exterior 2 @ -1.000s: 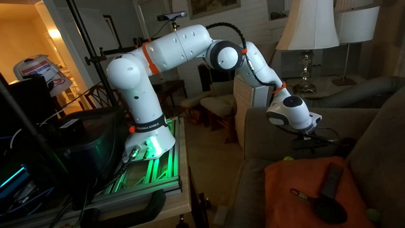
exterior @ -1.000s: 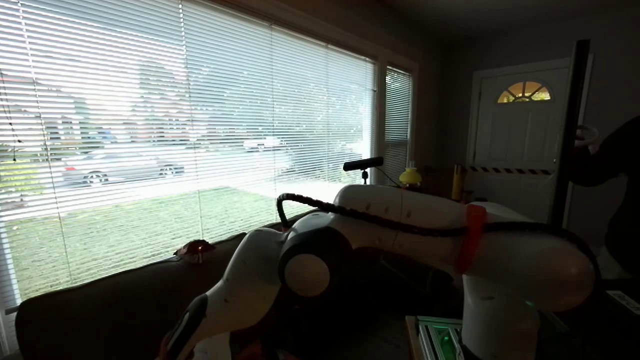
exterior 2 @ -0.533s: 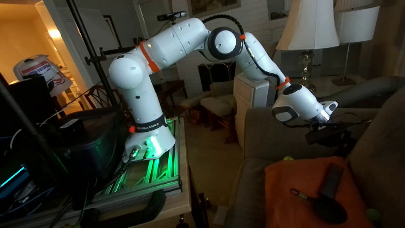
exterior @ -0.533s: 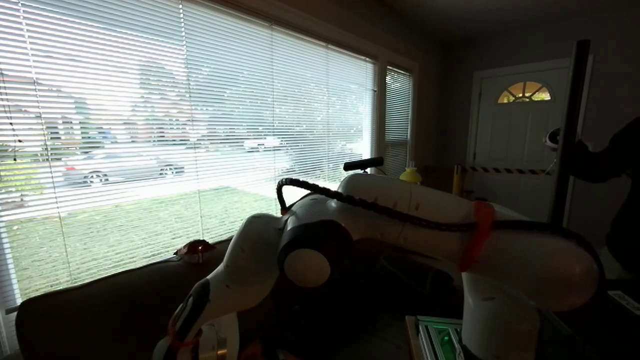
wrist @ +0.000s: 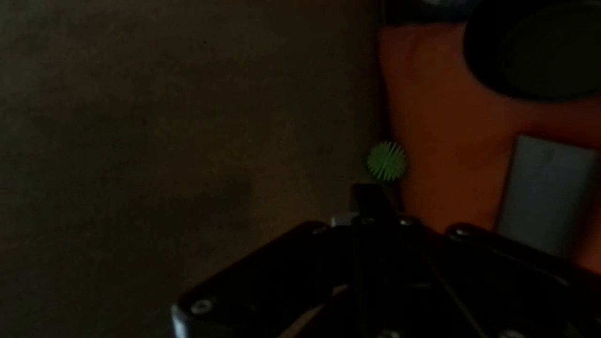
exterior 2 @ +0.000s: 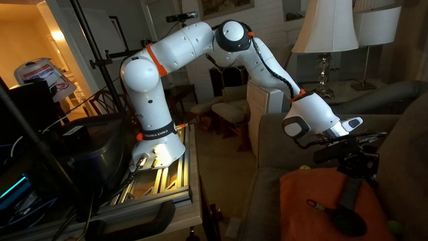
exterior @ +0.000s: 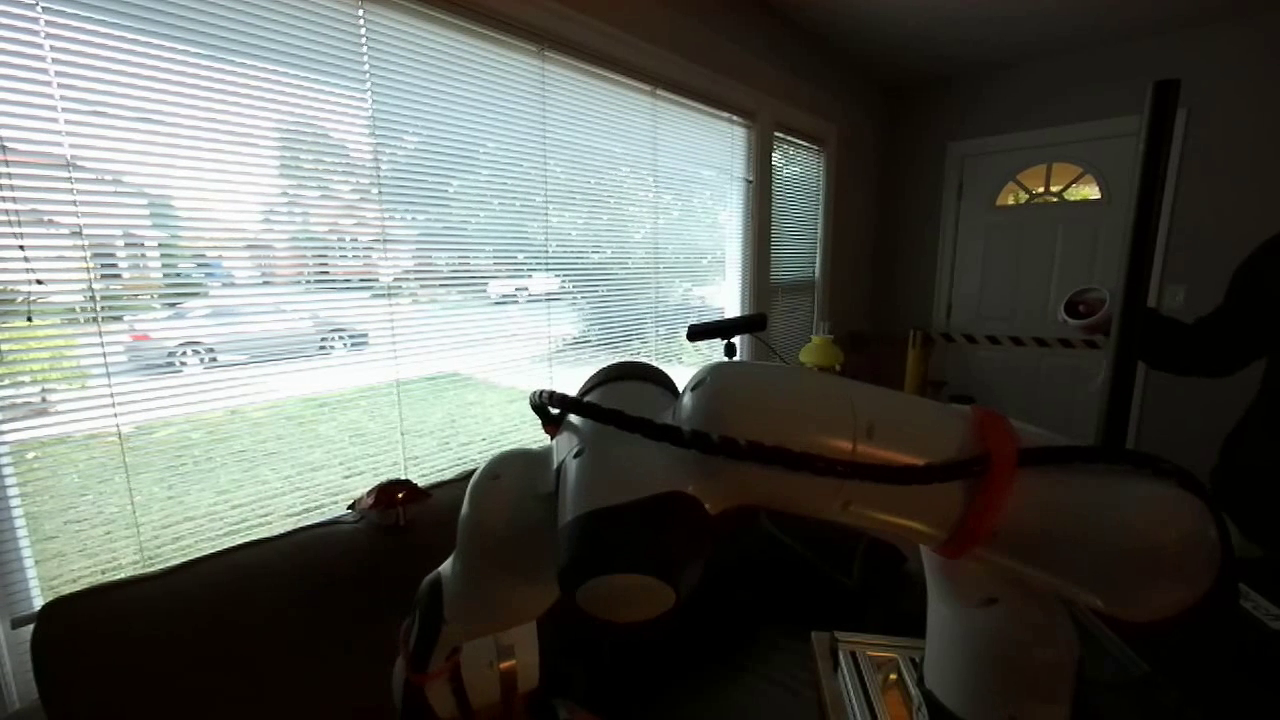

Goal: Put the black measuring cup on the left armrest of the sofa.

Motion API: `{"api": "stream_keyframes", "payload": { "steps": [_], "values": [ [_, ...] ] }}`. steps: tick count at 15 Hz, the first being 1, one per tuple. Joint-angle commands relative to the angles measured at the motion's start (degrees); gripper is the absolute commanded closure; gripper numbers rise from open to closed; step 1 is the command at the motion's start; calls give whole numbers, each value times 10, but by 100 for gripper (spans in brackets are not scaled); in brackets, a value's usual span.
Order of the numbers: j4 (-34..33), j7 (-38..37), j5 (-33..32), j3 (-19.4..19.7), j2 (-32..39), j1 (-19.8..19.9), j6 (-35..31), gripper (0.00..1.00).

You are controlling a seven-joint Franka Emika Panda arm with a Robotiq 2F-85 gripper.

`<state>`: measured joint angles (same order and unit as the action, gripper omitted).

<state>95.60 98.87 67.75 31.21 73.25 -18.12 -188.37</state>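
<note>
We see the round black measuring cup [exterior 2: 349, 221] lying on an orange cloth [exterior 2: 297, 190] spread over the seat of the wide, grey-brown upholstered sofa [exterior 2: 265, 204], its long, ring-ended handle [exterior 2: 324, 209] pointing to the far left. Just beside the cup, on the far side, lies a long grey block [exterior 2: 349, 194]; in the wrist view we make out a strip of orange between the two. The cup is well apart from the sofa's far armrest [exterior 2: 274, 147].

We find the black tool [wrist: 371, 197] fully closed, its fingertips together, with nothing in its hold. It hangs from the white, jointed robot arm [exterior 2: 184, 47], which shows in both exterior views, at the far right corner of the cloth near the backrest [exterior 2: 401, 160]; whether it touches the block we cannot tell. At the cloth's edge we spot a small, green, spiky ball [wrist: 386, 161].

To the left, the arm's base [exterior 2: 174, 150] glows yellow near its foot and stands on a silver metal frame [exterior 2: 157, 202] on the wood-topped bench [exterior 2: 192, 211]. Far to the right is a tall table lamp [exterior 2: 324, 30] with a cream shade. In an exterior view, a small reddish object [exterior: 392, 497] sits on top of the backrest, in front of a wide window [exterior: 300, 250] with pale slatted blinds.
</note>
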Motion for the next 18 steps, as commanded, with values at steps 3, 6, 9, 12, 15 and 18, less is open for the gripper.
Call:
{"api": "stream_keyframes", "payload": {
  "steps": [3, 6, 9, 12, 15, 18],
  "values": [
    [80, -110, 1, 67, 26, -66, 142, 72],
    [108, -219, -112, 40, -5, -35, 147, 55],
    [114, -349, -239, 36, -19, -25, 148, 32],
    [120, -483, -376, 20, -44, -3, 145, 10],
    [125, -617, -512, 3, -62, 27, 142, 0],
    [128, -739, -606, -6, -59, 52, 130, 0]
  ]
}}
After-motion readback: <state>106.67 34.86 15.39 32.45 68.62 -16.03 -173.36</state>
